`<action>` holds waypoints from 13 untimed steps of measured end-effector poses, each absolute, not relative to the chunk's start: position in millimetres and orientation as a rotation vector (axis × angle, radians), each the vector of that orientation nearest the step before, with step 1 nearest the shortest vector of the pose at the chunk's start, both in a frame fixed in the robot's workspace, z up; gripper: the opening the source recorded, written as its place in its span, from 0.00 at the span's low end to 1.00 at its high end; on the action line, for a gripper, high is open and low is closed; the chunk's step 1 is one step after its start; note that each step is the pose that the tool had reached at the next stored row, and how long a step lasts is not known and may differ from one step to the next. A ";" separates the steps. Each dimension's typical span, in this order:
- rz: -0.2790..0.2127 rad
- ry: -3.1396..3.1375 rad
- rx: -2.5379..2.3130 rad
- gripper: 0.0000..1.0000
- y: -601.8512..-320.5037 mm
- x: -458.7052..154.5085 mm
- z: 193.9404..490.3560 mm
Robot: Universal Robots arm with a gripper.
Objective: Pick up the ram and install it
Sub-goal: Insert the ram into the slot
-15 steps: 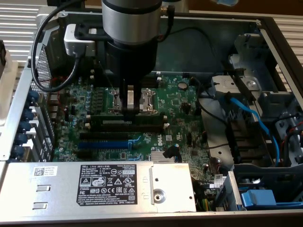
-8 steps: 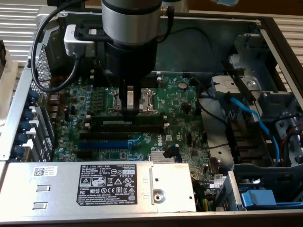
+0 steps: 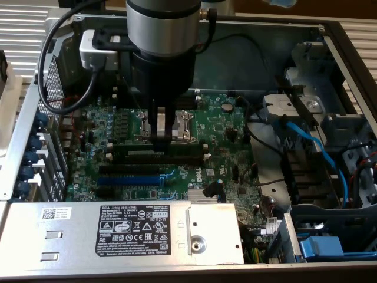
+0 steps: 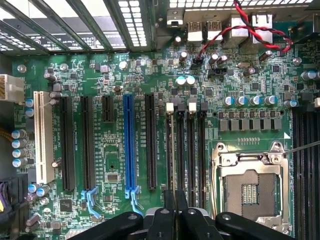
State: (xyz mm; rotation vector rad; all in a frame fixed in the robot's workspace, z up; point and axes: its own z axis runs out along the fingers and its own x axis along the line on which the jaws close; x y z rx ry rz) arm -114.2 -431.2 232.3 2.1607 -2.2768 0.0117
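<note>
green ram [image 3: 147,151] clamped edge-up between the jaws

A black label [image 3: 143,230] on the power supply's [image 3: 218,236] metal cover reads "DELL" at its upper corner, with rows of certification marks below it; a number near them seems to read "112112-11". Beside it, a white sticker [image 3: 56,214] carries a barcode. White lettering beside the motherboard's [image 4: 115,165] slots is too fine to read.
</note>
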 end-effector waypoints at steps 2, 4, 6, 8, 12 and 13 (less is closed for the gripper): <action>0.012 -2.281 2.157 0.12 -431.2 -114.2 232.3; 0.012 -2.281 2.156 0.12 -431.2 -114.2 232.0; 0.012 -2.281 2.157 0.12 -431.2 -114.2 231.5; 0.012 -2.281 2.156 0.12 -431.2 -114.2 230.9; 0.011 -2.283 2.154 0.12 -431.2 -114.2 230.8; 0.011 -2.285 2.152 0.12 -431.2 -114.2 230.8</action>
